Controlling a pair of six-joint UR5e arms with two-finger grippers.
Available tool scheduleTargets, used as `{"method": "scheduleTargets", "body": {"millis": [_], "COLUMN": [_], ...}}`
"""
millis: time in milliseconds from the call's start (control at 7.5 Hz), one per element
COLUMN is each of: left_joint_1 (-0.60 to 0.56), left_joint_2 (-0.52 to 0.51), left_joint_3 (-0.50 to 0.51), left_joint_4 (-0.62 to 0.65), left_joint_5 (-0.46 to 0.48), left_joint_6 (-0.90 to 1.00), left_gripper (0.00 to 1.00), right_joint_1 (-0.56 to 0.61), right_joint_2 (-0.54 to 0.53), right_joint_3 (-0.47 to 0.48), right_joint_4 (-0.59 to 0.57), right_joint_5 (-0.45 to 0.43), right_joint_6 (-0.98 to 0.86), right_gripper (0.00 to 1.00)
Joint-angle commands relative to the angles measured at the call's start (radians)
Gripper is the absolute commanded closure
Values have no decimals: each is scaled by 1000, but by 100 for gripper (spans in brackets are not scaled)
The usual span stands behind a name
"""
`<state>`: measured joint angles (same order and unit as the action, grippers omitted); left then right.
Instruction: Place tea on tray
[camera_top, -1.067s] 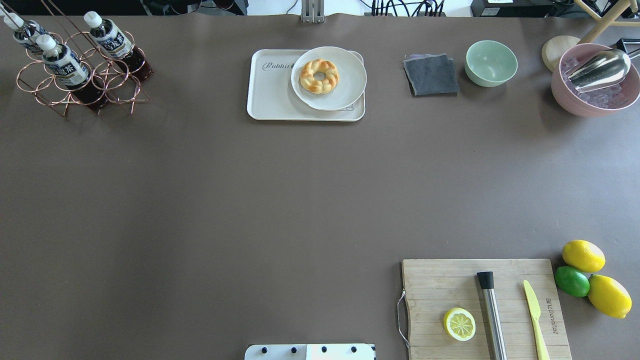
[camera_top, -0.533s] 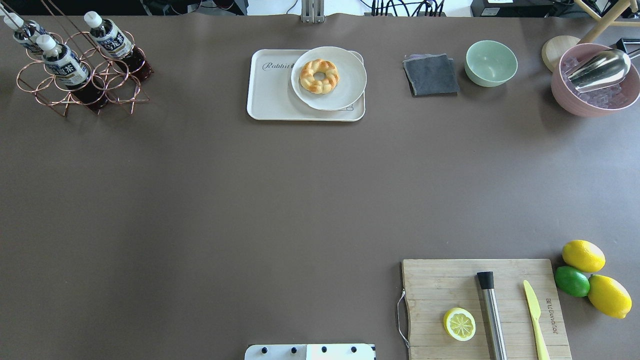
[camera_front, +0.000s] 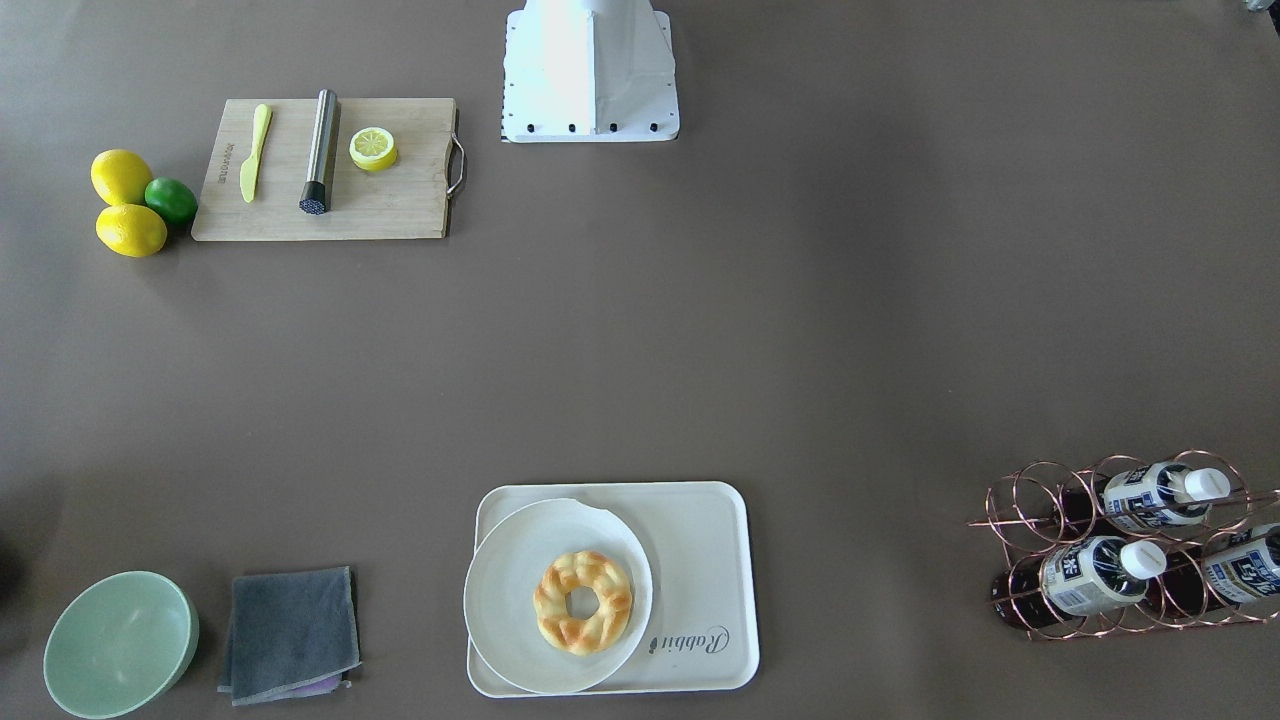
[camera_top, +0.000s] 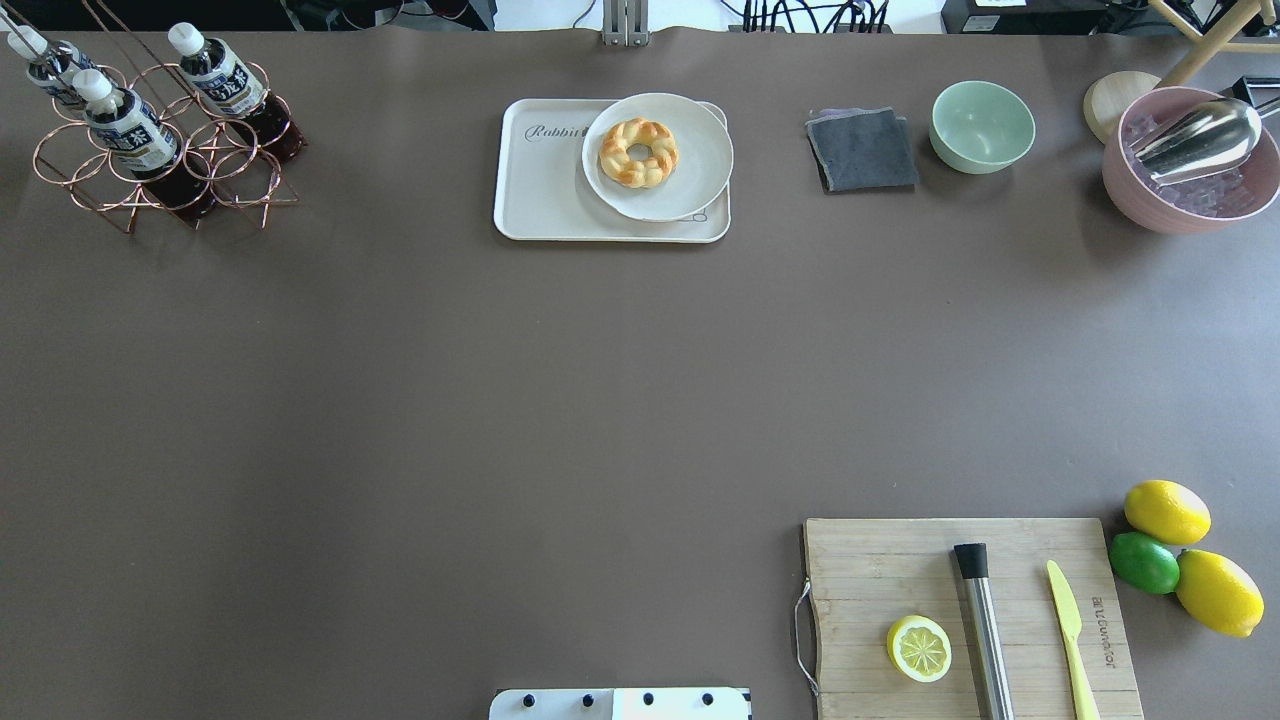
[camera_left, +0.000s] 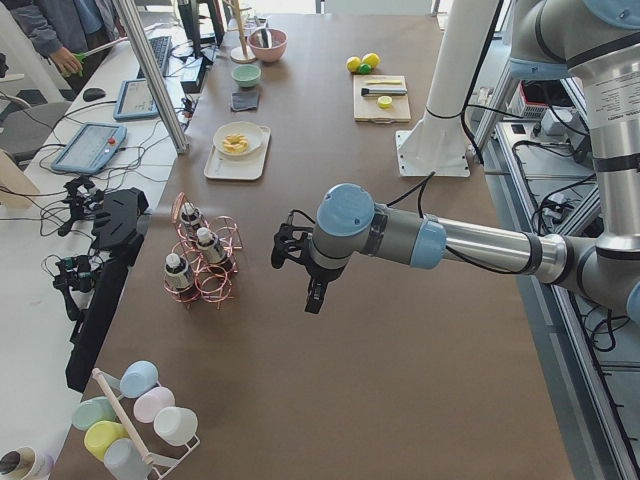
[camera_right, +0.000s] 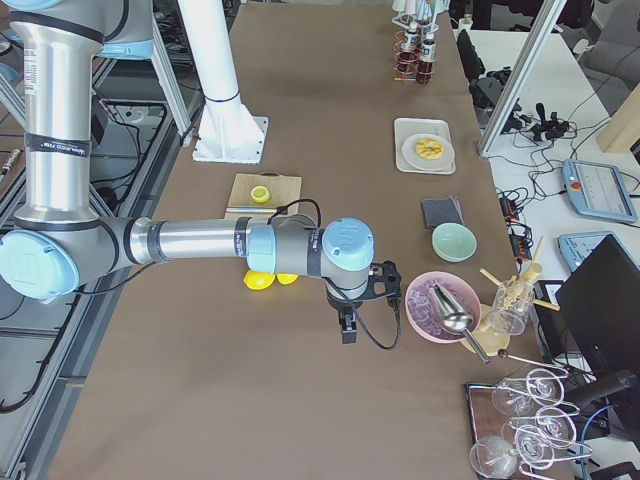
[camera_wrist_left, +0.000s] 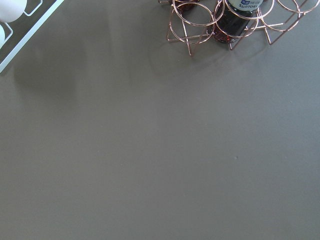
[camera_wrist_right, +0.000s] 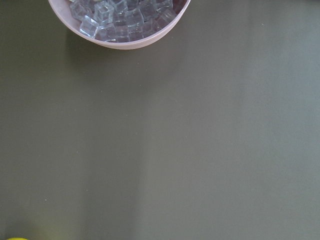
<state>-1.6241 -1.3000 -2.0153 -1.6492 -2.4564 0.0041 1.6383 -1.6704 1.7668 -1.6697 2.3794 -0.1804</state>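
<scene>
The tea is a small clear plastic bottle (camera_top: 128, 135) of dark reddish-brown drink with a white cap and a white-and-navy label. It is one of three alike leaning in a copper wire rack (camera_top: 235, 185) at the far left corner of the brown table (camera_top: 500, 400), well apart from the cream-white rectangular plastic tray (camera_top: 545, 195) at far middle.

Only the side views show the arms, each stretched level. The left gripper (camera_left: 312, 297) hangs fingers-down near the rack. The right gripper (camera_right: 347, 328) hangs likewise near a pink bowl of ice cubes (camera_right: 425, 310). I cannot tell whether either is wide or closed.

The left wrist view catches the rack's foot, part of a bottle and the edge of the white cup stand.
</scene>
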Motion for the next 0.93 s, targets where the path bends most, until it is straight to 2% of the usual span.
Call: {"method": "scheduleTargets", "body": {"millis": [0,133,267,400,533,800], "left_joint_1": [100,133,138,148,185,286], "left_joint_2": [-140,-229,-316,-373,-390,-412], "left_joint_3": [42,140,235,288,320,317], "left_joint_4": [-9,-46,-148,-275,-346,-494], "left_joint_5": [8,11,23,89,138,221], "left_joint_6": [-113,-137,-200,-319,-360,-571], "left_gripper": [3,3,3,2,2,3], "right_joint_1": [-3,-9,-11,-18,-21,-21], "right_joint_2": [-3,1,18,18,17,-3], "right_joint_3": [14,16,13,7,5,0], "right_joint_4": [1,1,2,1,2,56], "right_joint_5": [26,43,41,41,41,44], "right_joint_6": [11,18,22,22,19,15], "right_gripper": [0,0,0,0,0,0]}}
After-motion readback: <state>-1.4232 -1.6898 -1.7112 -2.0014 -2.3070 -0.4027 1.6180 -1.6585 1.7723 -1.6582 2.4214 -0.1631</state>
